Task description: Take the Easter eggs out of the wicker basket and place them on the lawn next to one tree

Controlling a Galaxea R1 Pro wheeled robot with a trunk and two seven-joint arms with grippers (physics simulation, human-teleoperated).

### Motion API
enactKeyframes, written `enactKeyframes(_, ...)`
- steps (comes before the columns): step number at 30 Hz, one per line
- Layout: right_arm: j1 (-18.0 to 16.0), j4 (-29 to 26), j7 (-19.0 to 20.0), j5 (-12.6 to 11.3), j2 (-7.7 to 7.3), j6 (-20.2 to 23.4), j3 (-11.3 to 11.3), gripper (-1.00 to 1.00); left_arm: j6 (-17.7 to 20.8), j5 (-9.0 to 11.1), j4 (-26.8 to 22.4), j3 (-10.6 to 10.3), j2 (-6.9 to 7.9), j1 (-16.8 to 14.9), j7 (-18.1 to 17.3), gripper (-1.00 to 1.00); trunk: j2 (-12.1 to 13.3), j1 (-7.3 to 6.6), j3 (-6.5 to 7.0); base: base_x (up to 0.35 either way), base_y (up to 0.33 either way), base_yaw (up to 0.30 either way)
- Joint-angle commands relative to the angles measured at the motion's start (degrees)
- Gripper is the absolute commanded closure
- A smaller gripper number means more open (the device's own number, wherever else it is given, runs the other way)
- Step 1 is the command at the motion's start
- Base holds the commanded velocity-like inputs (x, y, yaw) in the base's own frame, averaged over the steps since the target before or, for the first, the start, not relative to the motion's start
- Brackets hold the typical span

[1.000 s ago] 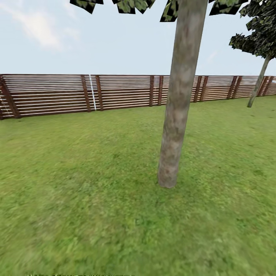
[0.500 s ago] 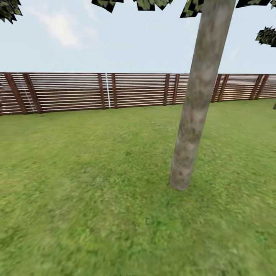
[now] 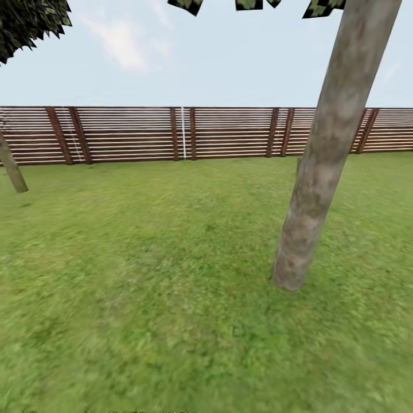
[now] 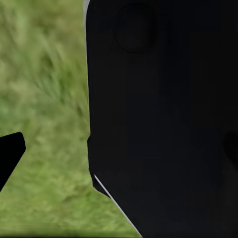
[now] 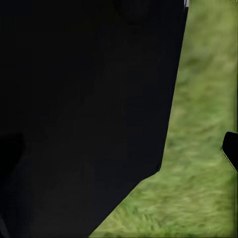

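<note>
While the robot is on its way across the garden, the head camera is swinging to the left: over the last second the near tree [image 3: 327, 166] has been sliding from the middle of the head view toward its right side, the second tree that stood at the far right has been passing out of the picture, and another trunk [image 3: 11, 169] with dark leaves is now coming in at the far left, in front of the slatted wooden fence [image 3: 183, 135]. This is a turn of the camera, not a move of the trees. The lawn [image 3: 143, 287] is stretching bare between the robot and the fence, and neither the wicker basket nor any Easter egg is showing on it, so where they lie cannot be told from here. Both wrist views are looking down at blurred grass past large black parts of the robot, with a small dark tip at the edge of each picture, and that is too little to tell whether the left or the right gripper is spread, closed or carrying anything. By the look of it, the robot is turning in search of something, or lining up beside this trunk; how far the task has come cannot be judged.
</note>
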Motion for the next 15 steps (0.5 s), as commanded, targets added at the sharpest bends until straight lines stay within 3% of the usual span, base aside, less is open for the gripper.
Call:
enactKeyframes(1, 0.0, 0.0, -0.1, 0.1, 0.00, -0.1, 0.4, -1.00, -0.2, 0.0, 0.1, 0.1, 0.01, 0.0, 0.0, -1.00, 0.0, 0.00, -0.09, 0.000, 0.000, 0.244)
enactKeyframes(15, 0.0, 0.0, -0.1, 0.0, 0.00, -0.1, 1.4, -1.00, -0.2, 0.0, 0.1, 0.0, 0.01, 0.0, 0.0, -1.00, 0.0, 0.00, -0.66, 0.000, 0.000, 0.244)
